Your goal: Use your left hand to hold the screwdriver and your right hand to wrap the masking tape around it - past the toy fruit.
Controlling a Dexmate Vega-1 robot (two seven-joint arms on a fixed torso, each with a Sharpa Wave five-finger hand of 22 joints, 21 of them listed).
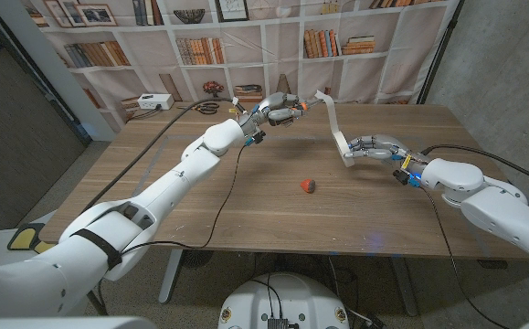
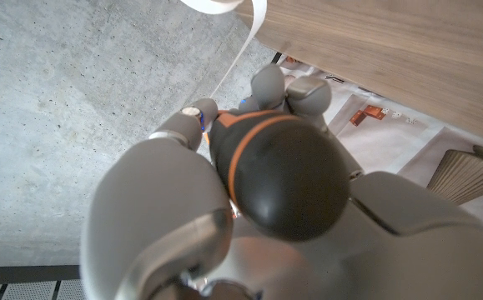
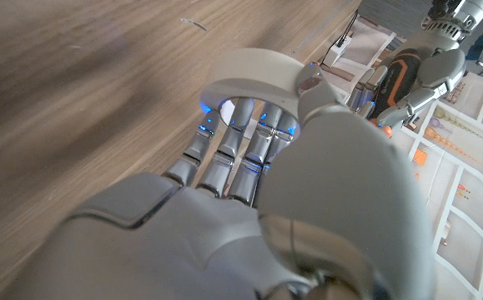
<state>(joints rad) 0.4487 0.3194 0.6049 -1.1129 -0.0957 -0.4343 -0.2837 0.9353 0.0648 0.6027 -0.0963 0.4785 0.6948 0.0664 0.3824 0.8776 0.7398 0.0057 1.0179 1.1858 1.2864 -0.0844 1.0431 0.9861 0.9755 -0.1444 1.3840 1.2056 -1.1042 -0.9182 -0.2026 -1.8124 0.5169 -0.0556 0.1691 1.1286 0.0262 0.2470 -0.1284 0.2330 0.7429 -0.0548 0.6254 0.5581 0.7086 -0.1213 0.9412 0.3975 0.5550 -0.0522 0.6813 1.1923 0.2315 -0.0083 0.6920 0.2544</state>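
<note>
My left hand point(image 1: 278, 111) is raised over the far middle of the table and grips the black-and-orange screwdriver point(image 1: 293, 111), whose shaft points toward the right arm. In the left wrist view the handle's butt point(image 2: 287, 171) sits inside that hand point(image 2: 158, 200). A strip of masking tape point(image 1: 335, 123) runs from near the screwdriver's tip down to the roll point(image 1: 347, 154), which my right hand point(image 1: 378, 146) holds low over the table. In the right wrist view the roll point(image 3: 254, 71) rings its fingers point(image 3: 224, 158). The red toy fruit point(image 1: 309, 185) lies nearer me, between the arms.
A black cable point(image 1: 232, 183) trails from my left arm across the wooden table point(image 1: 154, 183). A white power box point(image 1: 153, 102) and small items stand at the far left edge, in front of a bookshelf backdrop.
</note>
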